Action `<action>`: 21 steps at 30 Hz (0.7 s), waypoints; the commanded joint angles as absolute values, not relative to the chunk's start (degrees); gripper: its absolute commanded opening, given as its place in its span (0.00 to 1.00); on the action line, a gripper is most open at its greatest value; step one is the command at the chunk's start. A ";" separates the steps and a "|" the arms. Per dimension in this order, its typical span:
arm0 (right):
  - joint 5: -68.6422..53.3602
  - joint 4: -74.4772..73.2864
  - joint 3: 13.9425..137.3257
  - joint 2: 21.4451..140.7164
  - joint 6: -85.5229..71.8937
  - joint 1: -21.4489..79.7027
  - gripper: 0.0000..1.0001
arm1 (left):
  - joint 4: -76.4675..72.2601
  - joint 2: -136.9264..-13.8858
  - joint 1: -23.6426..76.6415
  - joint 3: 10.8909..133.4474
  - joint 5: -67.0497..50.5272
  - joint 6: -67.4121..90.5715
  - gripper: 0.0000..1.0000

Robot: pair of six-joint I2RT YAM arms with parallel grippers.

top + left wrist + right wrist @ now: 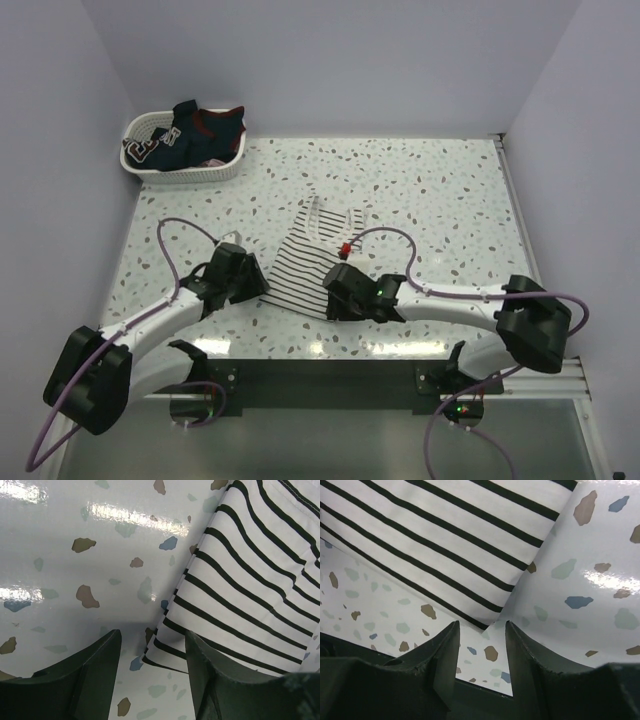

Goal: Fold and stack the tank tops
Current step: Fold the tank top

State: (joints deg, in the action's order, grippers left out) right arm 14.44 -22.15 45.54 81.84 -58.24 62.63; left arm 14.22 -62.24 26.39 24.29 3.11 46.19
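Left end effector [152,641]: fingers parted to a moderate gap, nothing gripped. The near-left hem corner of the striped tank top [250,580] lies on the counter [75,570] at the mouth of that gap. One finger overlaps the cloth edge in the left wrist view; whether it touches the fabric cannot be told.

Right end effector [481,630]: fingers parted likewise, nothing held. The opposite hem corner sits just ahead of the fingertips, apart from both.

Assessment: each end effector is low and faces one bottom corner of the garment. This placement fits a paired pinch at the hem, which would allow the lower half to be carried up towards the straps. The grasp is not yet made.

The striped tank top lies spread flat and mostly smooth near the middle of the counter, closer to the near edge. Its hem faces the arm bases and its straps point to the far edge. It sits somewhat askew, hem shifted to the left.

A white basket [180,175] stands at the far left corner of the counter. It holds a dark navy tank top [200,130] with red trim, crumpled, with other cloth beneath that is too small to identify.

Progress is judged early: no folded garment and no stack appears anywhere on the counter.

Risk: the thin cloth lies flush on a glossy surface, so a finger may slide over the hem rather than under it.
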 commanded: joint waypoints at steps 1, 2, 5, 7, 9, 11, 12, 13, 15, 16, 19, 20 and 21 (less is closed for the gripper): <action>18.19 -20.48 46.41 84.54 -63.54 64.07 0.45 | 12.30 -62.66 26.63 24.52 3.16 45.17 0.59; 18.11 -20.22 46.06 84.99 -63.89 64.42 0.45 | 12.13 -63.54 26.63 24.35 3.08 45.35 0.58; 17.32 -17.94 42.99 86.13 -65.82 64.60 0.45 | 10.90 -64.33 26.63 23.38 2.37 45.79 0.57; 17.23 -17.14 40.53 85.96 -66.97 64.60 0.44 | 10.20 -64.86 26.63 22.77 1.94 45.88 0.56; 17.14 -16.61 39.29 85.52 -67.76 64.51 0.44 | 9.50 -65.65 26.89 22.06 1.58 46.14 0.54; 16.88 -16.70 37.80 84.99 -67.68 64.51 0.38 | 9.14 -66.09 27.33 21.45 1.23 47.01 0.53; 16.70 -16.96 37.27 84.56 -67.94 64.60 0.35 | 8.71 -66.27 28.20 21.01 1.14 47.37 0.52; 16.61 -17.22 35.87 83.33 -67.94 64.51 0.32 | 8.53 -66.27 28.73 20.74 0.88 47.72 0.51; 17.93 -18.72 34.46 81.40 -68.29 64.42 0.31 | 8.53 -66.27 30.66 20.22 0.97 49.21 0.50; 18.02 -19.42 32.97 79.12 -68.29 63.90 0.31 | 8.53 -66.18 31.37 20.04 1.14 49.65 0.50; 18.19 -21.35 29.90 74.99 -67.94 61.62 0.32 | 9.14 -65.39 34.18 19.34 1.76 51.85 0.49; 18.11 -22.05 29.19 72.19 -67.68 60.83 0.32 | 8.97 -64.87 34.80 18.99 1.76 52.81 0.49; 17.67 -22.32 28.57 70.68 -66.89 59.08 0.33 | 8.70 -64.78 35.67 18.46 1.58 53.26 0.49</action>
State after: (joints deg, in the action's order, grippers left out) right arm 15.66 -15.66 31.59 74.37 -67.13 62.00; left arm 5.26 -64.49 33.56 21.50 2.20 50.11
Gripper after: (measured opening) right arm 0.323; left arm 0.495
